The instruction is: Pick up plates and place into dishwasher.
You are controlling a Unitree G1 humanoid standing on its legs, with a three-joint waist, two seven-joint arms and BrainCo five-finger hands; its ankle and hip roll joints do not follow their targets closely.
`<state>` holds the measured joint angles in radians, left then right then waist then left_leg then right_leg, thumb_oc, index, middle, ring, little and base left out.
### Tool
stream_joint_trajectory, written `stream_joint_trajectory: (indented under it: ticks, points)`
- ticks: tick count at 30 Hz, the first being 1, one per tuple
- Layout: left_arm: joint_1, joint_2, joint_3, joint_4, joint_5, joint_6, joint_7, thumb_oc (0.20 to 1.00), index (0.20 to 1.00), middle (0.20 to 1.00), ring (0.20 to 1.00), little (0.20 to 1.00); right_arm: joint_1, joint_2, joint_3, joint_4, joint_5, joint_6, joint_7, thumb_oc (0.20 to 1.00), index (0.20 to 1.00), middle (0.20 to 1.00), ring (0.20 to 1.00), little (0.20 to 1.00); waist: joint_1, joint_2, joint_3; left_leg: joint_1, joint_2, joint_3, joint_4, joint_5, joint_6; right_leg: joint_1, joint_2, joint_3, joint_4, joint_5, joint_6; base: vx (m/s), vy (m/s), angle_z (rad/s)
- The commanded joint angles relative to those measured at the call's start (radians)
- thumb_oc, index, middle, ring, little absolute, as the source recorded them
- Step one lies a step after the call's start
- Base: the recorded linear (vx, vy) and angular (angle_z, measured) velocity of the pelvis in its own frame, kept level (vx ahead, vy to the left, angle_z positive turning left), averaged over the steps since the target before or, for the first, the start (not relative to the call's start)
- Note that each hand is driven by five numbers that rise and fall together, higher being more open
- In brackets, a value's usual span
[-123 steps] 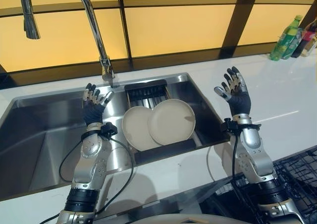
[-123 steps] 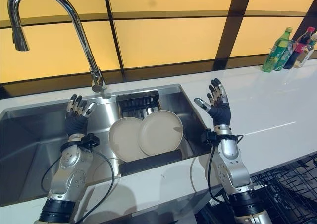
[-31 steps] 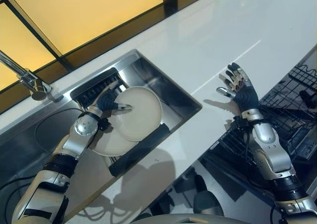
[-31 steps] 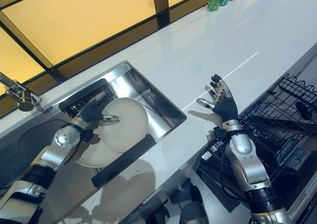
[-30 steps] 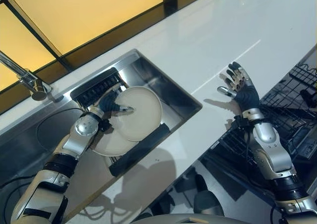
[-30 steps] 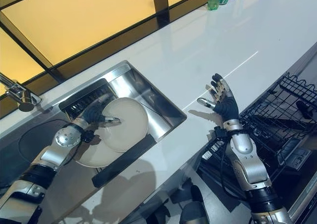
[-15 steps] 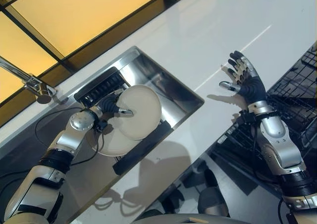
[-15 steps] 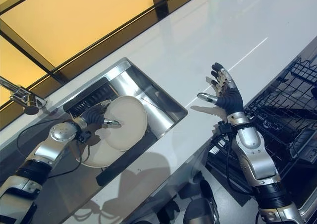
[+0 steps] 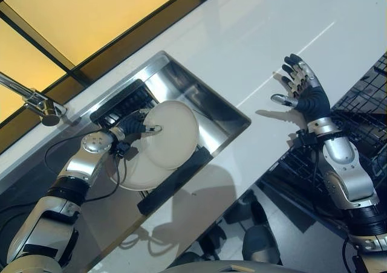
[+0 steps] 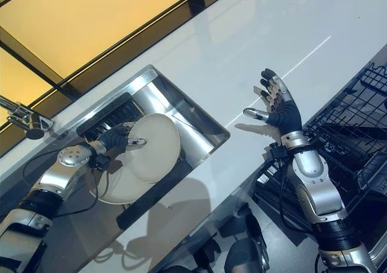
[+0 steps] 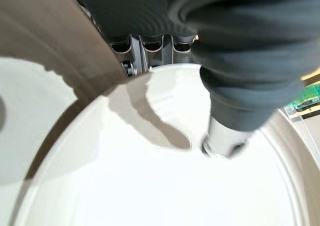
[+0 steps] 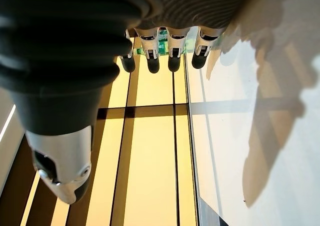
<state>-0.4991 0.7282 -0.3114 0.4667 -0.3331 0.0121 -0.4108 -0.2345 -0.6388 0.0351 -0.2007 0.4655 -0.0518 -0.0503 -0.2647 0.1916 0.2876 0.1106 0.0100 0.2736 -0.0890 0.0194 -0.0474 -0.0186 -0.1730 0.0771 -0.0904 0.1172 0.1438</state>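
Left eye view: two plates stand in the sink [image 9: 225, 107], leaning one on the other. The left hand [image 9: 131, 127] is closing on the top plate [image 9: 172, 134] at its rim on the side away from the counter's front edge, thumb lying on the face and fingers curled behind. The lower plate [image 9: 134, 173] lies under it, further left along the sink, beside the dark bar [image 9: 175, 181].

To do this step well, I judge the pinch should sit deeper on the rim before lifting, since a smooth plate held at one edge may swing or slip. Lift it straight up off the lower plate, so that one is not dragged along, and clear the sink's wall before swinging across.

The right hand [image 10: 279, 109] hovers over the counter [image 9: 254, 37] beyond the sink, fingers spread, holding nothing, beside the rack [image 10: 357, 122].
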Motion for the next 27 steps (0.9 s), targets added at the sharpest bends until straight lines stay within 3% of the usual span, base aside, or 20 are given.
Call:
stream_joint_trajectory:
  ticks: [1,18,27]
  points:
    - [-0.032,0.026,-0.005,-0.016,-0.035,-0.093,-0.035,0.200,0.200,0.200,0.200,0.200,0.068,-0.013,-0.009,0.047,0.023,0.034,0.007,1.000,1.000,1.000,1.000,1.000,-0.017,-0.014,-0.044,-0.037,-0.028,-0.039,0.015,-0.008,0.003,-0.059,-0.060,0.015,0.134,-0.077,0.026,0.00,0.000,0.00]
    - [0.038,0.047,0.066,-0.132,-0.001,-0.151,0.044,0.200,0.200,0.200,0.200,0.200,0.122,0.022,-0.026,0.041,0.012,0.024,0.020,1.000,1.000,1.000,1.000,1.000,0.021,-0.028,-0.095,-0.022,-0.027,-0.064,0.010,-0.018,0.005,-0.024,-0.064,-0.021,0.114,-0.079,0.027,0.00,-0.007,0.00]
    - [0.079,0.034,0.112,-0.167,0.030,-0.217,0.109,0.200,0.200,0.200,0.200,0.200,0.139,0.031,-0.036,0.042,0.018,0.020,0.029,1.000,1.000,1.000,1.000,1.000,0.032,-0.034,-0.108,-0.020,-0.025,-0.071,0.008,-0.018,0.003,-0.017,-0.063,-0.027,0.112,-0.081,0.026,-0.02,-0.006,0.02]
